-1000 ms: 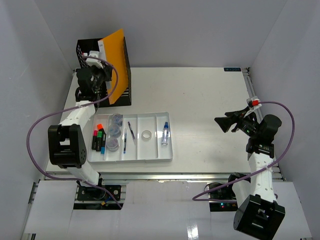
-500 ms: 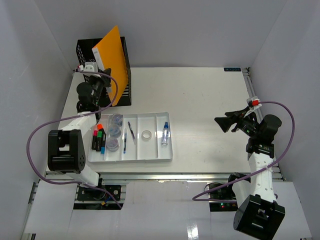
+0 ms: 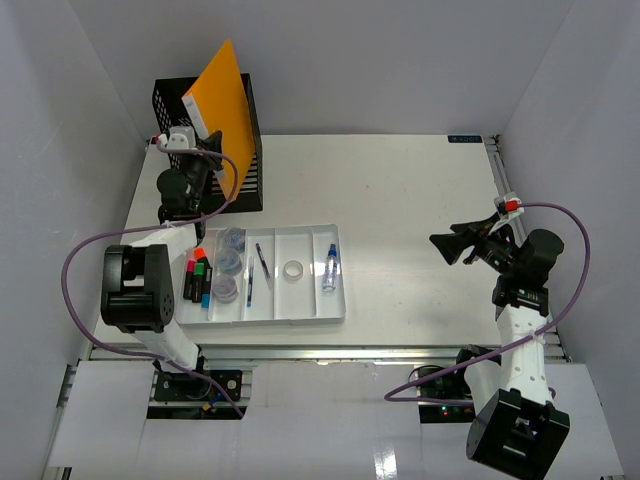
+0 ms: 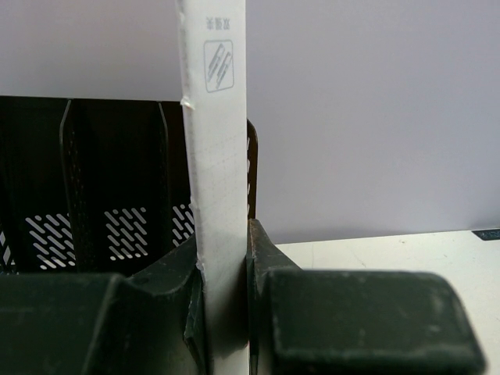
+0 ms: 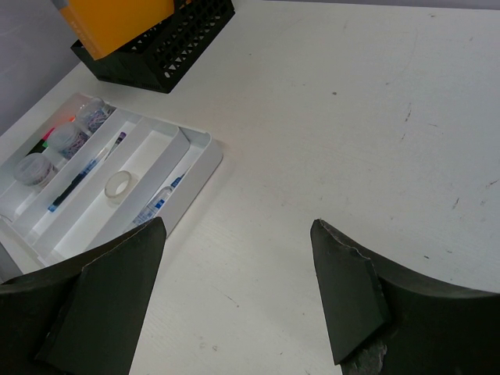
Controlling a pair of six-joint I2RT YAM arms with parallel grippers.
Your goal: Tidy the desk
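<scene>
The desk [image 3: 400, 190] is a white tabletop. My left gripper [image 3: 200, 160] is at the back left, shut on an orange folder [image 3: 222, 95] and holding it tilted over the black mesh file holder [image 3: 252, 160]. In the left wrist view the folder's white printed spine [image 4: 219, 156] stands upright between my shut fingers [image 4: 226, 312], with the holder's slots [image 4: 94, 180] behind. My right gripper [image 3: 440, 245] is open and empty above the right part of the desk [image 5: 351, 117], its fingers wide apart [image 5: 238, 234].
A white compartmented tray [image 3: 300, 312] lies at the front left, holding markers [image 3: 197, 280], round containers [image 3: 230, 265], a pen [image 3: 260, 265], a tape roll [image 3: 292, 270] and a small blue-capped bottle [image 3: 329, 270]. The tray also shows in the right wrist view [image 5: 199, 168]. White walls enclose the desk.
My left gripper has lifted the orange folder higher and turned it more upright over the file holder. The right arm has not moved.
</scene>
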